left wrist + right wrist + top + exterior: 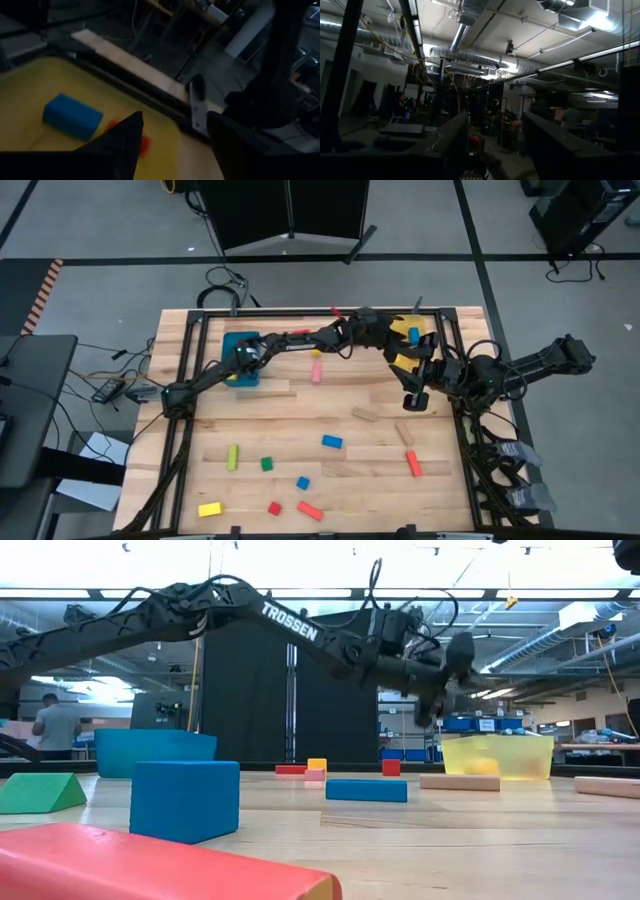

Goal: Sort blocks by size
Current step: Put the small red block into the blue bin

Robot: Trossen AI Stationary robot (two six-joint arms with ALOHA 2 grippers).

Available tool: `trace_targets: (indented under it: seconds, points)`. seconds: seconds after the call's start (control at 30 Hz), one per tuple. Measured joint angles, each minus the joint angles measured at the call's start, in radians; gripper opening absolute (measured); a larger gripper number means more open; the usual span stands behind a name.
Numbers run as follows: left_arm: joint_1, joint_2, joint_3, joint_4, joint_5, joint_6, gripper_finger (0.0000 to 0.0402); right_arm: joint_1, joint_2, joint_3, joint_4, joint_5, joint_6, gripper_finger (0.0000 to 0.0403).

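The left gripper (172, 145), fingers spread and empty, hovers over the yellow bin (30, 90) at the table's far right corner. The blocks (332, 442) look light, stiff and easiest pinched across their flat sides. The right gripper (492, 145), fingers spread, waits near the right edge.

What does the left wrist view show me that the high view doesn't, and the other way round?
Only the left wrist view shows something red beside the blue block lying in the yellow bin, and the open left gripper above, holding nothing.

Only the high view shows the blocks left on the table, such as the pink bar and the red bar, plus the blue bin and the right gripper.

Both show the left arm reached over the yellow bin.
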Motion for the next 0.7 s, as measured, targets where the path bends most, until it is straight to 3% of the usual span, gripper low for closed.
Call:
trace_targets:
  seconds: [0.17,0.3,0.5,0.7]
  points:
    - [-0.002,-0.101,-0.045,0.009,-0.035,0.044,0.0205,0.030,0.000,0.000,-0.032,0.042,-0.002,0.0197]
    - [0.005,-0.250,-0.242,0.020,-0.086,0.097,0.0154,0.044,0.002,0.000,-0.062,0.085,-0.010,0.0203]
    - [0.030,-0.636,-0.796,0.291,-0.134,0.112,0.0091,0.048,0.026,0.000,-0.100,0.101,0.018,0.0212]
    - [-0.001,-1.052,-1.311,0.410,-0.294,0.141,0.0078,-0.008,0.147,0.005,-0.129,0.151,0.122,0.0211]
